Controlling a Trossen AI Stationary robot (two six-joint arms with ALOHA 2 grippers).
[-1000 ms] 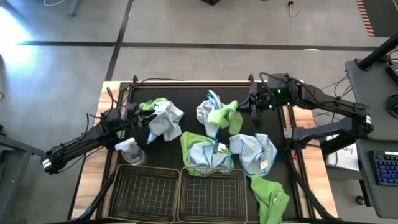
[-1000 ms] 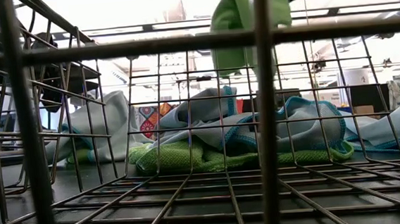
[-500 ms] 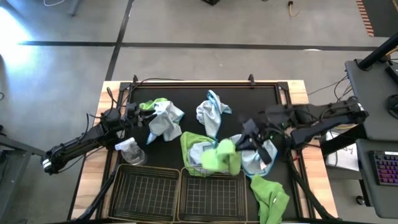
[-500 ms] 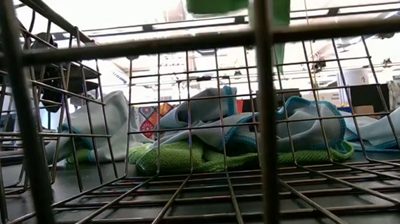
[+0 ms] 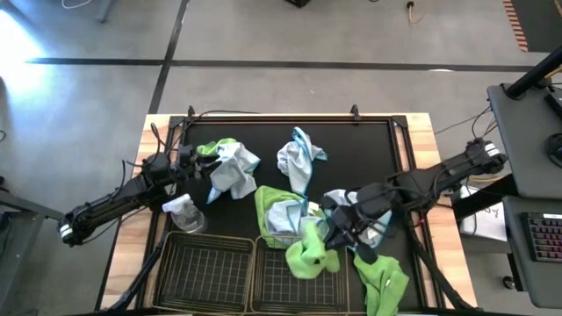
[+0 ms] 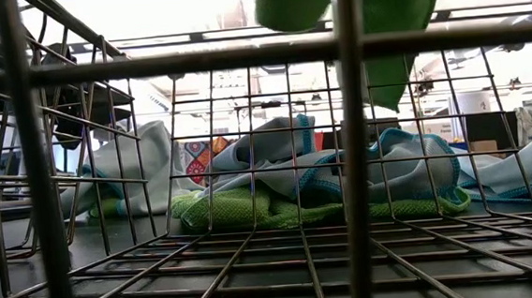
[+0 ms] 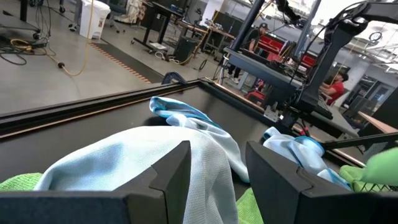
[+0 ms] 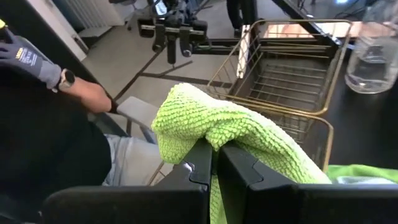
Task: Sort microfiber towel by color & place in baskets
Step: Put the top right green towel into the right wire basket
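My right gripper (image 5: 332, 233) (image 8: 215, 155) is shut on a lime green microfiber towel (image 5: 312, 253) (image 6: 397, 13), which hangs over the far rim of the right basket (image 5: 283, 285). The left basket (image 5: 206, 272) stands beside it. More towels lie on the black mat. A green and pale blue heap (image 5: 228, 167) is at the far left, and a blue one (image 5: 299, 156) lies mid-table. A green and blue pile (image 5: 283, 215) rests against the right basket's far rim. My left gripper (image 5: 195, 156) (image 7: 217, 177) stands open by the heap's pale blue towel (image 7: 143, 162). My right gripper pinches a bunched fold of the lime green towel (image 8: 217, 127) between its two fingers. The fold bulges out past the fingertips (image 8: 200, 158). The fingers come from the table's right, slanting a little down. The rest of the towel hangs slack below them, clear of table and basket.
A clear spray bottle (image 5: 184, 212) (image 8: 373, 53) stands beyond the left basket's far left corner. A pale blue towel (image 5: 362, 215) and a green one (image 5: 383, 276) lie at the right. A person's gloved hand (image 8: 28, 57) shows beyond the table's near edge.
My right gripper has swung from the table's far side toward the near edge and a little left, tipping as it went. It has carried the green towel, lifted clear, to above the right basket's far rim. The towel hangs lower than before.
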